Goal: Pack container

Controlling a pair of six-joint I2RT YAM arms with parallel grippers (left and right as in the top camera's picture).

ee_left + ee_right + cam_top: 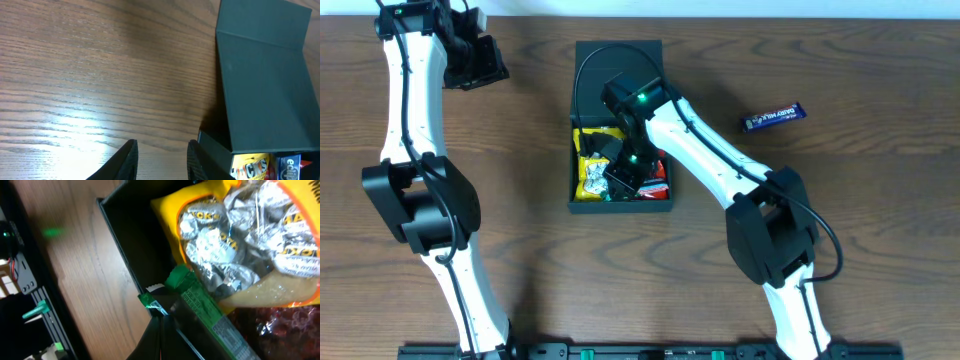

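step: snacks going into container point(610, 207), mid-tabletop | right end effector point(161, 325) pressed together inside it, at green packet point(182, 280) | left end effector point(162, 160) part-spread, empty | next, likely: fetch chocolate bar point(773, 117), far right

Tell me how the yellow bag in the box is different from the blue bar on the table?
The yellow bag lies inside the dark container; the blue bar lies outside on the table. The bag is wide and lumpy with silver-wrapped pieces; the bar is slim and straight. The bag is yellow, the bar dark blue. Both are wrapped snacks.
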